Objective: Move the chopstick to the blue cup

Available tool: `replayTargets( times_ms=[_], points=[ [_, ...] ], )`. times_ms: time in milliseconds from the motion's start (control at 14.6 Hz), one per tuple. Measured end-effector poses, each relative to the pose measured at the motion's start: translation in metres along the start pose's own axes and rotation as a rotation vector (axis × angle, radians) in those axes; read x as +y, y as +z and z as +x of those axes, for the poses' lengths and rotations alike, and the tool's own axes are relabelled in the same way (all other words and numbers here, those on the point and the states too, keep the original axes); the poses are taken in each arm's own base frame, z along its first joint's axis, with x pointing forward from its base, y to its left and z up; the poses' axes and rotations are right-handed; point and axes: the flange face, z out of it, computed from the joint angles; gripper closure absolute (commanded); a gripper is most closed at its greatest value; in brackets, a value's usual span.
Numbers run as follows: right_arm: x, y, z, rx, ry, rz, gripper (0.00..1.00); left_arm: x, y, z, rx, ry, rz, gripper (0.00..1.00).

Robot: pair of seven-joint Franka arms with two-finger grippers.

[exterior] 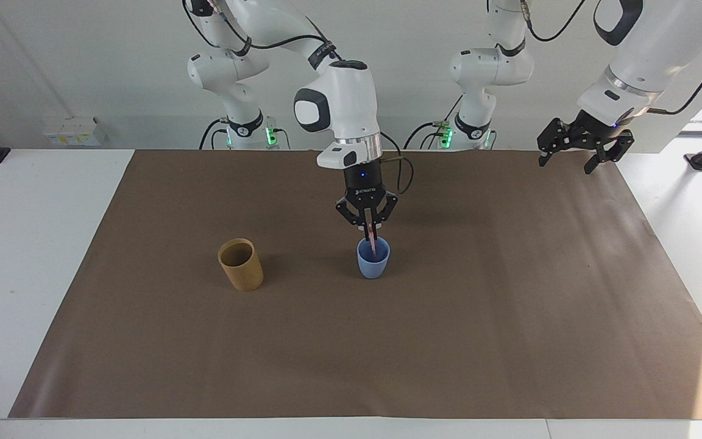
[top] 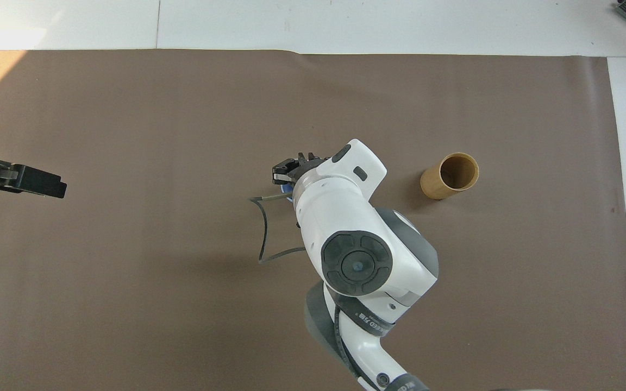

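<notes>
Facing view showed the right gripper clenched on the chopstick inside the blue cup; a tilted release might tip it.

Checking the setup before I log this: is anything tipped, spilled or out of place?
Nothing stands out. The blue cup and the tan cup stand upright on the brown mat; the chopstick dips into the blue cup.

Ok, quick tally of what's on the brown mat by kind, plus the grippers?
Cups: 2, the blue cup and the tan cup
Chopsticks: 1, the chopstick, lower end inside the blue cup
Grippers: 2, the right gripper and the left gripper
Total: 5
</notes>
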Motion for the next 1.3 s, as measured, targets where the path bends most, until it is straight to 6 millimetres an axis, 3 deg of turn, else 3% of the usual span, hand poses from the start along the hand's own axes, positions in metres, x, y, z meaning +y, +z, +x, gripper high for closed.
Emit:
replayTargets(
  times_ms=[69,274,343,480,617,1029,1166,1303],
  points=[
    [0.000,0.000,0.000,0.002,0.007,0.002,0.34,0.000,0.000,0.000,0.000,-0.001,0.000,0.00],
    [-0.002,-0.005,0.005,0.013,0.022,0.009,0.13,0.000,0.000,0.000,0.000,-0.001,0.000,0.00],
    [-0.002,-0.007,0.007,0.019,0.024,0.012,0.00,0.000,0.000,0.000,0.000,-0.001,0.000,0.00],
    [0.001,-0.013,0.015,0.033,0.035,0.014,0.00,0.000,0.000,0.000,0.000,-0.001,0.000,0.00],
    [0.017,-0.023,0.029,0.042,0.063,-0.011,0.00,0.000,0.000,0.000,0.000,-0.001,0.000,0.00],
    [0.109,-0.069,0.065,-0.080,0.237,-0.171,0.00,0.000,0.000,0.000,0.000,-0.001,0.000,0.00],
    [0.155,-0.089,0.075,-0.173,0.240,-0.179,0.00,0.000,0.000,0.000,0.000,-0.001,0.000,0.00],
    [0.217,-0.112,0.086,-0.246,0.229,-0.187,0.00,0.000,0.000,0.000,0.000,-0.001,0.000,0.00]
  ],
)
